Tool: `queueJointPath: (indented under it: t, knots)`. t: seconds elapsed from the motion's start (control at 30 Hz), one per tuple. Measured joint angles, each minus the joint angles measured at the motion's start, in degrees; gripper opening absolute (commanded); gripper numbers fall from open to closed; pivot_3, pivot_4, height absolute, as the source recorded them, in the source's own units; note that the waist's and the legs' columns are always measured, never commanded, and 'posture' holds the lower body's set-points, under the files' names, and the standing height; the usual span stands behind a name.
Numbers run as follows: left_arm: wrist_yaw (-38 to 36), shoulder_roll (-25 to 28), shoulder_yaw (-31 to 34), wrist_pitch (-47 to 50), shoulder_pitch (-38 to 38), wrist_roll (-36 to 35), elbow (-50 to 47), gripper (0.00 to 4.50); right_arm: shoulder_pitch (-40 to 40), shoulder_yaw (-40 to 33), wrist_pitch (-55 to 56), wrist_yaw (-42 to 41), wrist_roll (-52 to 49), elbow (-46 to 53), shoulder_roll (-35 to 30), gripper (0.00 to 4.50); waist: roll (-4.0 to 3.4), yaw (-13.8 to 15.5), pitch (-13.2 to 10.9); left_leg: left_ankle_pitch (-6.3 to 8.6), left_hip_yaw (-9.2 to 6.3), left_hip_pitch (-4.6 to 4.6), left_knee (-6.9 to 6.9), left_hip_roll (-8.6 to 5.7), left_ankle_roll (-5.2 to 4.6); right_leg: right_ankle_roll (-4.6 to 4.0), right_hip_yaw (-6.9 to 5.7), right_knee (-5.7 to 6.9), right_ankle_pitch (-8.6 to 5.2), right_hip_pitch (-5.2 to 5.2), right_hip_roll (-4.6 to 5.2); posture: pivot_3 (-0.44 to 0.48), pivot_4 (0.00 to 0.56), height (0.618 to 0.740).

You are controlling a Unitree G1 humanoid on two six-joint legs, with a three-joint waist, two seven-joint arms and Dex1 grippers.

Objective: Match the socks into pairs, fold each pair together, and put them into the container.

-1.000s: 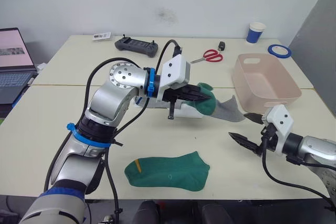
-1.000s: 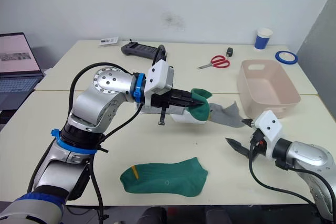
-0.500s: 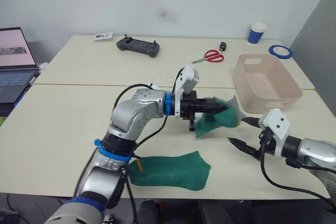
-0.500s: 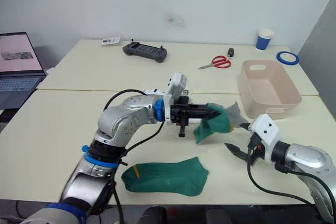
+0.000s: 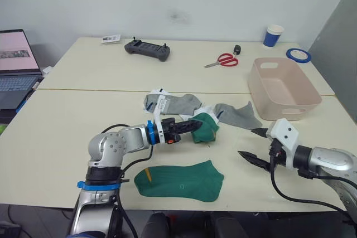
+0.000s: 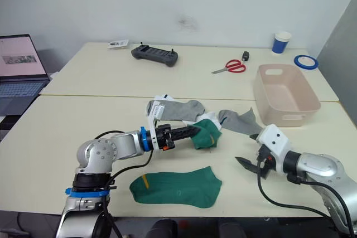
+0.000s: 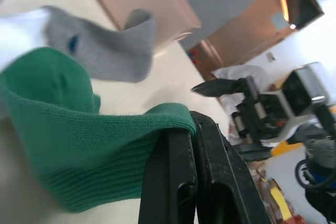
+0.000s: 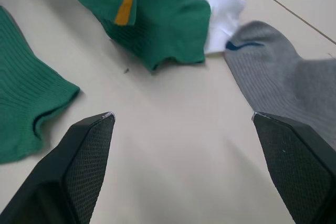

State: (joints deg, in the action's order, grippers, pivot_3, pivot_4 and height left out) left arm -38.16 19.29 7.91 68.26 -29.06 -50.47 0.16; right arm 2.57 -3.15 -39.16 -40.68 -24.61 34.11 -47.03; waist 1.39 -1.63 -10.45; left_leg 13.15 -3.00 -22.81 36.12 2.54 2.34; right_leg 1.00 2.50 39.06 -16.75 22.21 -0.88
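Left eye view, my stock: left gripper (image 5: 192,127) clamped on green sock (image 5: 205,129); right gripper (image 5: 252,144) spread wide; second green sock (image 5: 179,180) at six o'clock; container (image 5: 283,88) at two o'clock.

Pale table (image 5: 67,132). On it: flat green sock (image 5: 179,180), grey socks (image 5: 237,115), pink tub (image 5: 282,87), red scissors (image 5: 221,59), black controller (image 5: 146,49), blue cup (image 5: 272,34), tape roll (image 5: 297,54).

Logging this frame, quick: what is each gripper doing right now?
Left gripper: shut on a green sock.
Right gripper: open, holding nothing, low over the table.
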Motion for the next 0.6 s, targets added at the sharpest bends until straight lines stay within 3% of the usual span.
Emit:
queueJointPath:
  t: [0.43, 0.6]
  knots:
    - [-6.25, 14.41, 2.01, -3.59, 2.72, 4.20, 5.72, 0.03, 3.84, 5.48, -0.16, -0.45, -0.48, -0.07, 3.41, 4.50, -0.01, -0.08, 0.00, 0.00, -0.01, 0.00, -0.04, 0.05, 0.00, -0.01, -0.02, 0.00, 0.00, 0.04, 0.00, 0.000, 0.150, 0.740]
    - [-10.16, 17.15, 0.66, -10.36, 3.10, 8.94, 8.49, 1.16, 4.73, 6.57, -0.12, -0.46, -0.38, -0.08, 4.06, 4.50, -0.01, -0.04, 0.00, 0.00, 0.00, 0.00, -0.05, 0.04, 0.00, -0.02, -0.02, -0.01, 0.00, 0.04, 0.02, 0.000, 0.150, 0.740]
